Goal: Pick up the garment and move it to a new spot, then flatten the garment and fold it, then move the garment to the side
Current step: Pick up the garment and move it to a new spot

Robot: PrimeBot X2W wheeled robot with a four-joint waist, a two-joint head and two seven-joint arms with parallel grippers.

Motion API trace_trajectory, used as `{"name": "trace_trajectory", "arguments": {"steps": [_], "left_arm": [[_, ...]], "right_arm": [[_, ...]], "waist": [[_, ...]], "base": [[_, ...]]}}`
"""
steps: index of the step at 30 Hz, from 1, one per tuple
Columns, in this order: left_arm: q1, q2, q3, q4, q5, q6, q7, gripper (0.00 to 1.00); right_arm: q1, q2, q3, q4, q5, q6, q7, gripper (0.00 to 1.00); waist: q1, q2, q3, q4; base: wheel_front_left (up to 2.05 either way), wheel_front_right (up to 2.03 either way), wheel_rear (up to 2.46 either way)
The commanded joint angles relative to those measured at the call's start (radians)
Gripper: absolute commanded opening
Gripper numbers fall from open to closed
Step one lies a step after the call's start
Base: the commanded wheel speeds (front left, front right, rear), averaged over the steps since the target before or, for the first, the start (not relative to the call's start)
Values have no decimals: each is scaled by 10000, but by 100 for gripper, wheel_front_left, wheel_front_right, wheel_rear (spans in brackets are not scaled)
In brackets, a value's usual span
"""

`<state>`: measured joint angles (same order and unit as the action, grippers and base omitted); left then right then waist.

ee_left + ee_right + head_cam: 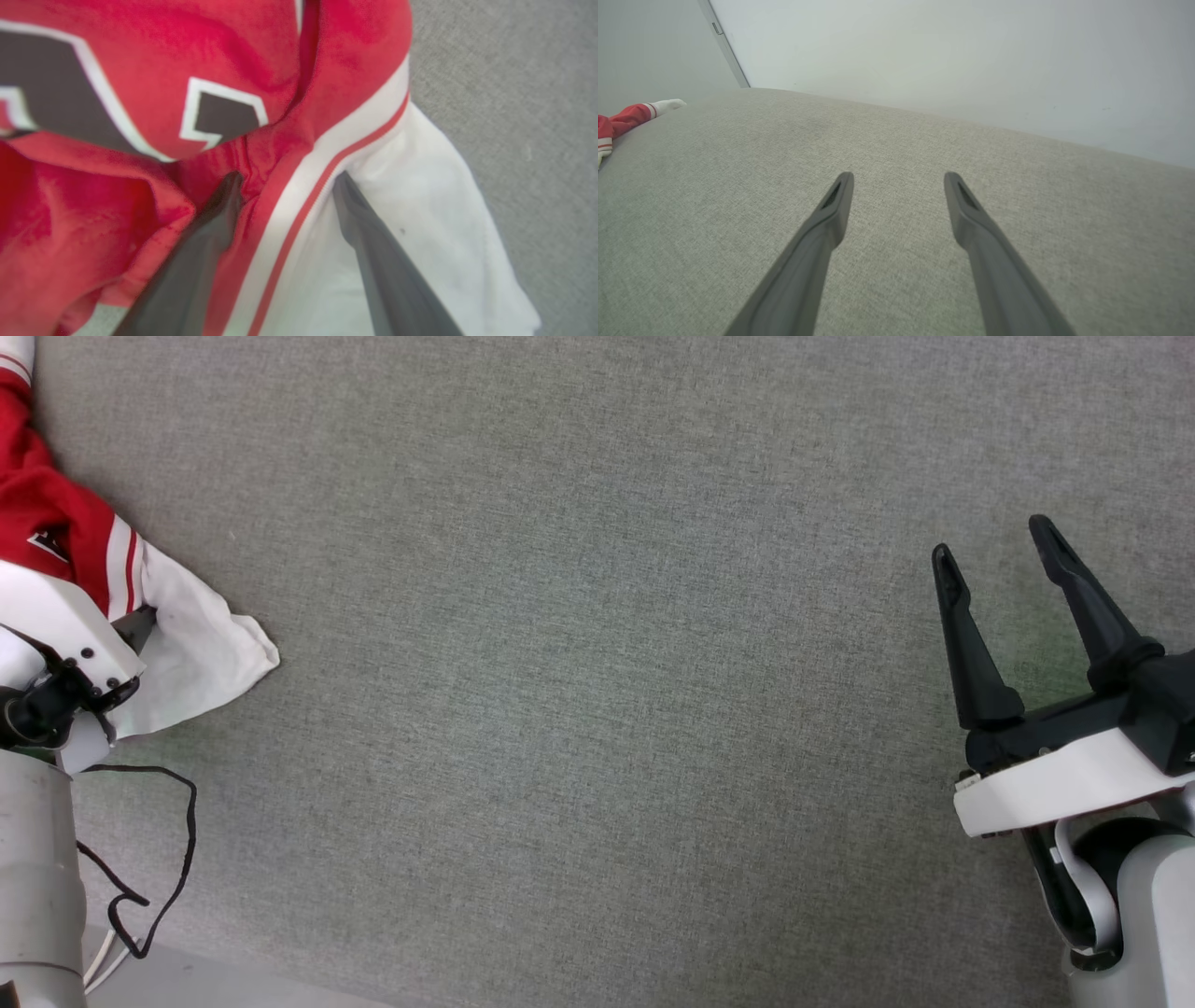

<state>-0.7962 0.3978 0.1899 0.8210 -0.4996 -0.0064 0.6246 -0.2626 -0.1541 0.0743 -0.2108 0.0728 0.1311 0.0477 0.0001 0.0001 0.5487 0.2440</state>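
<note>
Crumpled garment (56, 523), red with a white sleeve and striped trim, at the far left edge of a grey fabric surface (597, 709). Black, white-outlined lettering (224, 116) on the red part. Left claw (287, 179) wide open over it, fingertips down in the cloth either side of the red-and-white trim, nothing pinched between them. Right claw (991, 541) well apart at the right, fingers spread wide, empty, above bare grey fabric. Pale wall (924, 46) behind the surface.

The garment (201, 649) lies far left on the surface (597, 709) beneath the left pincer (288, 176), right pincer (991, 538) far right
</note>
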Motion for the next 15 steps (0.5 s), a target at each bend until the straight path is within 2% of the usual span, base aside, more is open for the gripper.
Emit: {"name": "trace_trajectory", "arguments": {"steps": [1,2,3,7,10,15], "left_arm": [[556,-395,-120,468,4,144,163,82],[594,-429,-109,433,5,201,54,27],[581,-388,-57,368,25,271,-142,0],[448,-234,-129,-90,205,155,-1115,0],[216,96,-204,-480,514,86,-2131,0],[-47,109,-432,-837,943,0,-4055,0]], "right_arm": [[-136,16,-5,45,32,-7,-59,100],[-151,24,-3,62,32,-7,-54,100],[-169,32,9,79,32,-7,-55,100],[-97,67,-8,202,38,-7,-108,100],[75,135,-49,311,64,-7,-133,100],[434,327,-188,561,124,-7,-289,100]], "waist": [[-1,-1,-15,-6],[-1,-1,-41,2],[-1,-1,-71,7],[-1,-1,-384,62],[-1,-1,-750,117],[-1,-1,-1689,208]], "base": [[0,0,0],[0,0,0],[0,0,0],[0,0,0],[0,0,0],[0,0,0]]}}
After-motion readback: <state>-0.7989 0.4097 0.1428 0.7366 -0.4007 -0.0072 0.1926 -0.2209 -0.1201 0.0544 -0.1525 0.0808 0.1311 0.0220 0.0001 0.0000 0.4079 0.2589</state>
